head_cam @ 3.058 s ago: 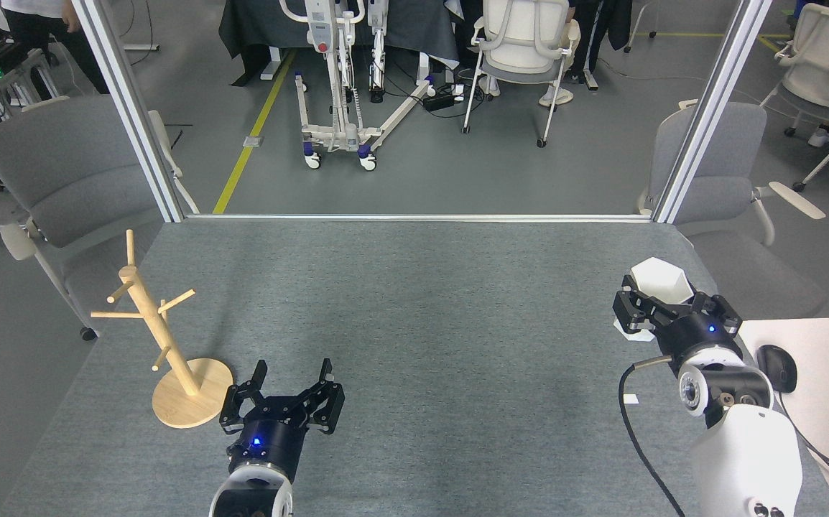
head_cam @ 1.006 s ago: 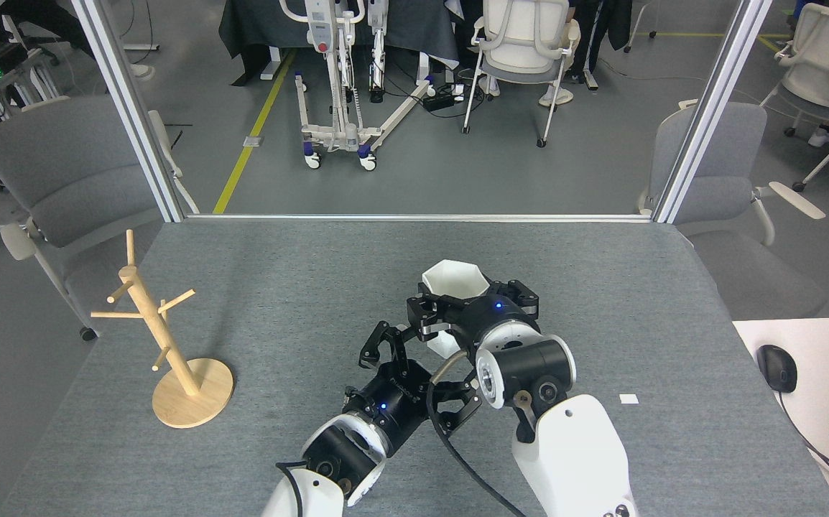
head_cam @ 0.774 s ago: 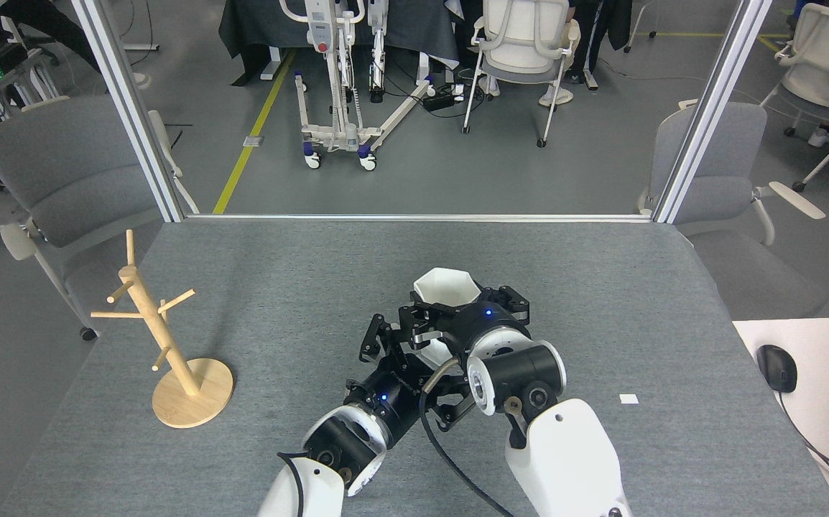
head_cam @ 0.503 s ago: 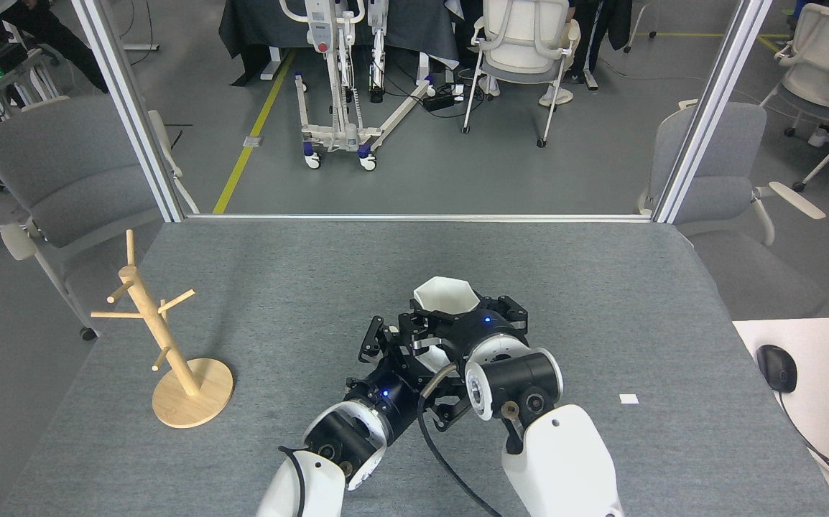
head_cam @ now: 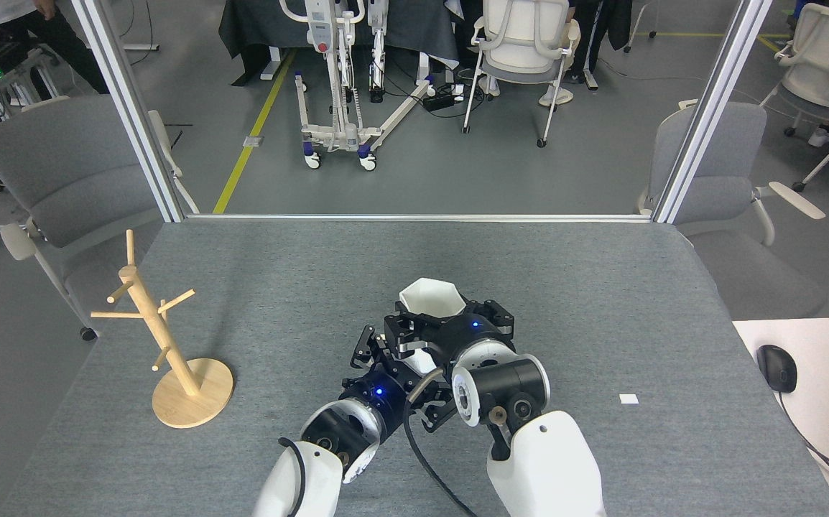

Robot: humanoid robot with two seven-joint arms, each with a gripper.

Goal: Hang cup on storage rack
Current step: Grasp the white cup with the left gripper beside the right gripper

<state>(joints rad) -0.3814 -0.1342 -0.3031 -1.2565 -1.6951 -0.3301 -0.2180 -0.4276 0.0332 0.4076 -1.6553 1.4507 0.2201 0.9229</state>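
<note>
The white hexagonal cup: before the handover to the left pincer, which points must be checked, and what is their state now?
1. Small matte white hexagonal cup held by right pincer: ok.
2. Cup upright, opening up: ok.
3. Left pincer open beside cup: ok.
4. Left pincer fingers around the cup's handle: cannot tell, hidden.
5. Light wooden peg rack upright, pegs free: ok.
6. Grey table between cup and rack free of obstacles: ok.

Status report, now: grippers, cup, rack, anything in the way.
Right gripper shut on cup, mid-table. Left gripper beside it, jaws open, part hidden. Storage rack far left, pegs bare. Nothing between.
</note>
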